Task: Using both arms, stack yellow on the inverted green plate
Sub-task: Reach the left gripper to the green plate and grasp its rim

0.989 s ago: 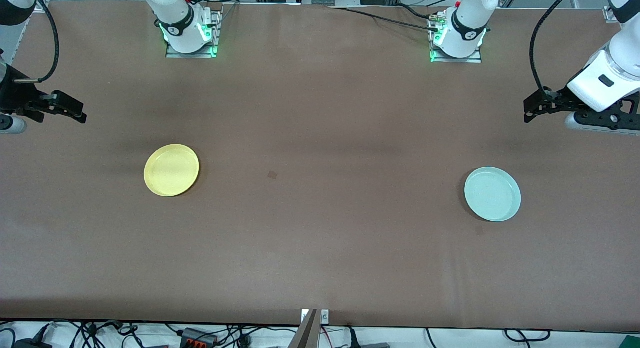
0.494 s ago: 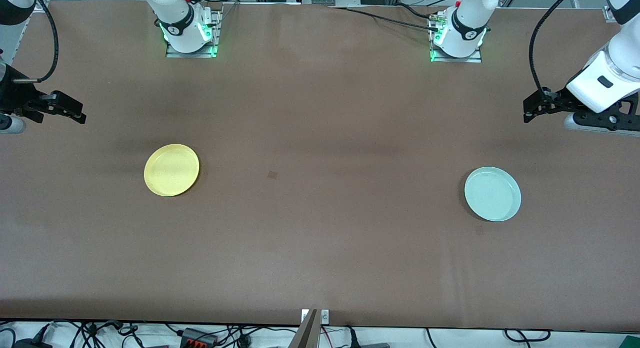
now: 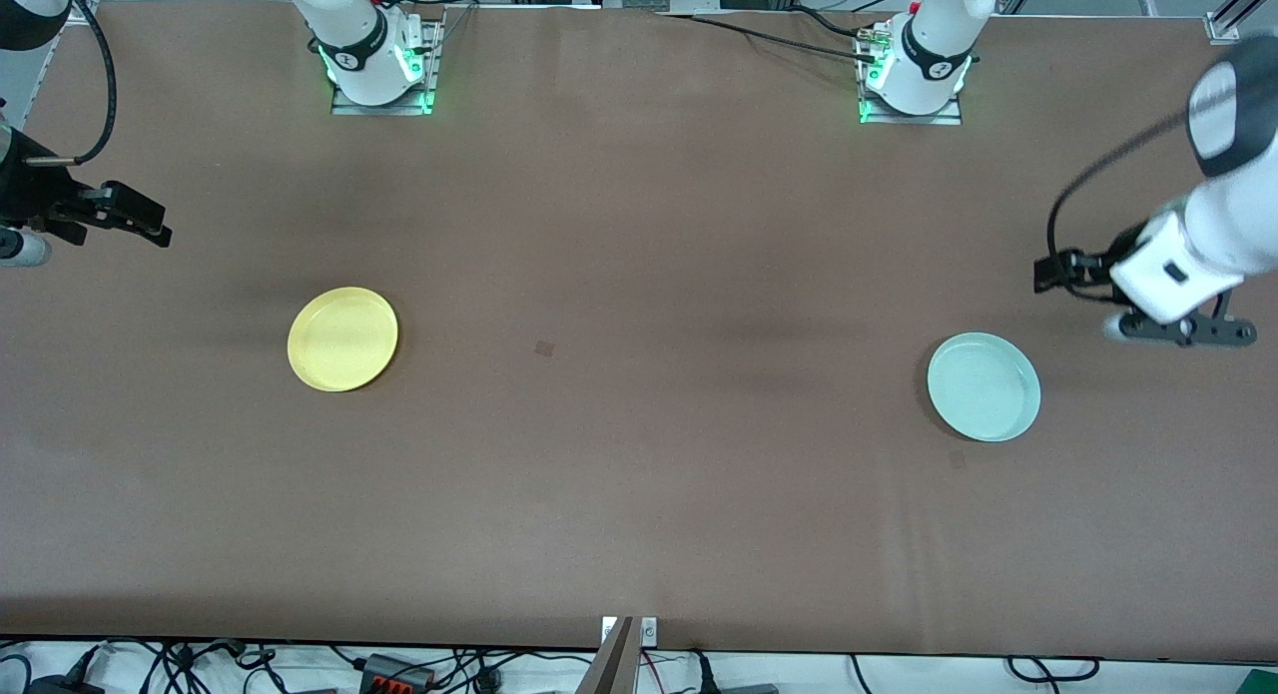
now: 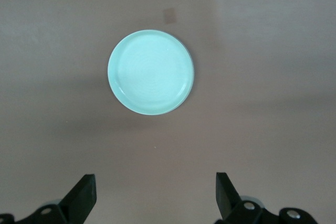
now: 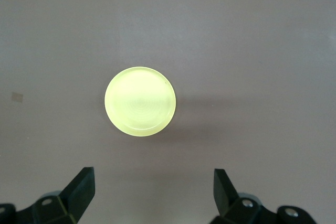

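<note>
Since the earlier frame, the left hand [image 3: 1043, 273] has dropped toward the green plate [image 3: 983, 386], fingers apart and empty. Right hand [image 3: 150, 230] waits, fingers apart, above the bench [image 3: 639, 474] near the yellow plate [image 3: 342, 339]. Both plates lie rim-up, well apart.

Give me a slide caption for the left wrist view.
Open left gripper above the brown table, green plate upright ahead.

Wide bare brown table [image 3: 639, 454] lies between the yellow plate [image 3: 342, 339] and the green plate [image 3: 983, 386], which sit well apart, nothing standing around either rim. Left gripper [image 3: 1046, 274], jaws spread, hangs over bare table near the green plate (right gripper [image 3: 150, 225] likewise, near the yellow).
</note>
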